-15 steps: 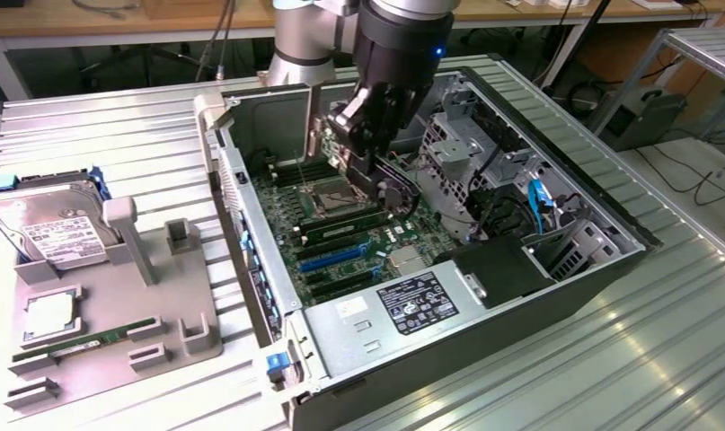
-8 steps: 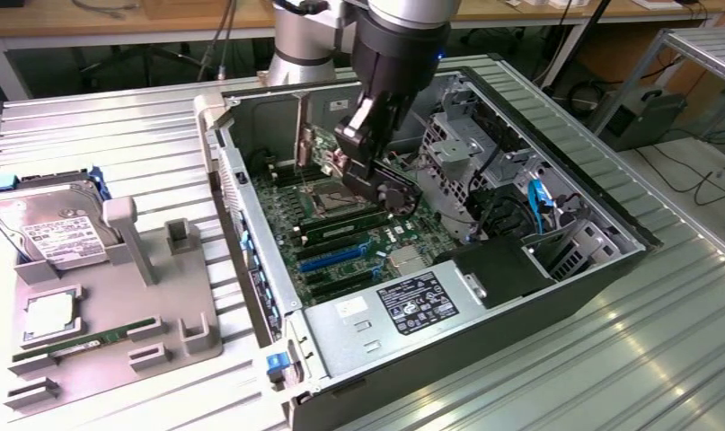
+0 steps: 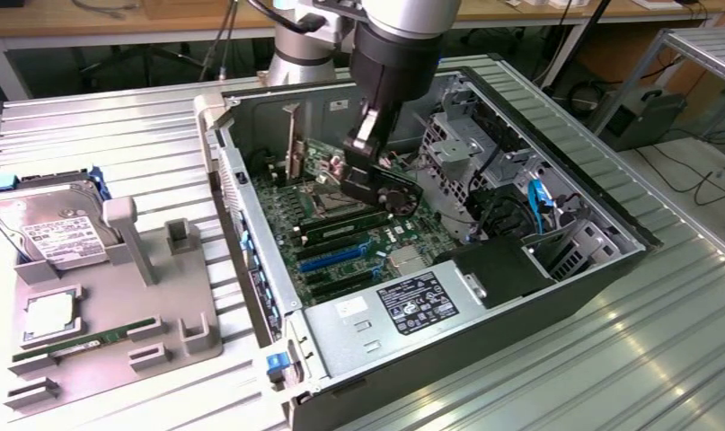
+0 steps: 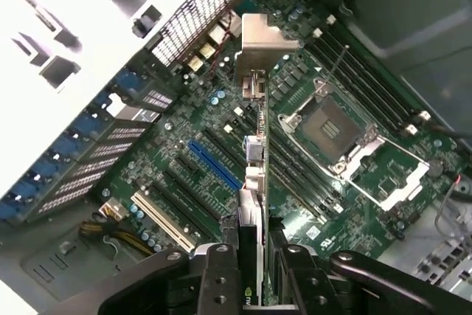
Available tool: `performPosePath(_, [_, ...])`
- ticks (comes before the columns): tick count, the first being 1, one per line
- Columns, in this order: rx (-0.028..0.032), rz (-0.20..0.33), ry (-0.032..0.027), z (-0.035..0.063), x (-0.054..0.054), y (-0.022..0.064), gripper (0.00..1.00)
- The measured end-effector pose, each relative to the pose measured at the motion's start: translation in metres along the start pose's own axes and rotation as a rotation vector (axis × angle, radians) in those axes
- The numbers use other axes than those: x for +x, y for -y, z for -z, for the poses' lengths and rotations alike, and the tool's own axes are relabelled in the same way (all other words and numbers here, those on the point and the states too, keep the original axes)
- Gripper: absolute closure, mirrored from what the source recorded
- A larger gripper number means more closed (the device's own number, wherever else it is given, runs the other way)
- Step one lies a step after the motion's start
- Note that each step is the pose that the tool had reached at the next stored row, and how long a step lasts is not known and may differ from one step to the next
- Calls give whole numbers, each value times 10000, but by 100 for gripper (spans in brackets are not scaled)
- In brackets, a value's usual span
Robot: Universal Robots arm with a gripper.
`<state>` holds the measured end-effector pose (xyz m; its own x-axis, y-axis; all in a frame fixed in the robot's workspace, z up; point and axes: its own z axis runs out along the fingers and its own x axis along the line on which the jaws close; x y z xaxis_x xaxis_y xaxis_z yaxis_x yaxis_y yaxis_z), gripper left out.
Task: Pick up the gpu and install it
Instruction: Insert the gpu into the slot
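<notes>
Exterior view: an open grey steel computer case [image 3: 482, 359] lies on its side on a ribbed metal table [image 3: 99, 135], with the robot arm [image 3: 398, 45] reaching down into it. On the exterior view's left, well apart from the case, a grey plastic tray [image 3: 110, 296] holds a silver hard drive [image 3: 50, 229] and a slim green memory stick [image 3: 81, 344].

A green circuit board [image 4: 184, 130] covers the floor of the case, packed with small parts and long plastic slots.

The graphics card [image 3: 384, 190] is off the tray and inside the case. It is clamped on edge between the black fingers of the gripper [image 4: 254, 285], one finger pressed on each flat face. In the wrist view it is a thin dark strip, and its bent silver metal bracket [image 4: 258, 42] points at the far wall of the case, near the perforated grille.

The pick-up looks done, and the work now stands at the installing step. The card hangs over the row of slots, between the blue slot [image 4: 214, 166] and the square metal processor socket [image 4: 332, 127]. It seems to sit well above the board, turned at an angle to the slots.

Seating it would call for the edge to be parallel with its slot, the bracket to meet the rear opening, and a straight, even push.
</notes>
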<state>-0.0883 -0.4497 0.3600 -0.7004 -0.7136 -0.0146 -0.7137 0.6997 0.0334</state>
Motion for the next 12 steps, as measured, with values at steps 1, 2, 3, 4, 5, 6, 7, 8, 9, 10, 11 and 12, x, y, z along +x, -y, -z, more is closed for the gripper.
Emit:
performPosePath(1, [-4,169,-7,-7,0,0,74])
performPosePath(2, [-11,468,-19,-20,0,1,74])
performPosePath(3, [-19,806,-34,-35,1,1,74])
performPosePath(4, [-26,1153,-49,-50,1,2,74])
performPosePath(5, [-30,1318,-56,-57,1,2,74])
performPosePath(6, [-34,1518,-65,-65,1,2,74])
performPosePath(7, [-40,1823,-78,-77,1,3,74])
performPosePath(8, [-43,2020,-86,-85,1,3,74])
performPosePath(9, [-47,2238,-95,-94,2,3,74])
performPosePath(10, [-51,2471,-106,-103,2,4,74])
performPosePath(11, [-55,2668,-114,-111,2,4,74])
performPosePath(12, [-58,2891,-123,-120,2,4,74])
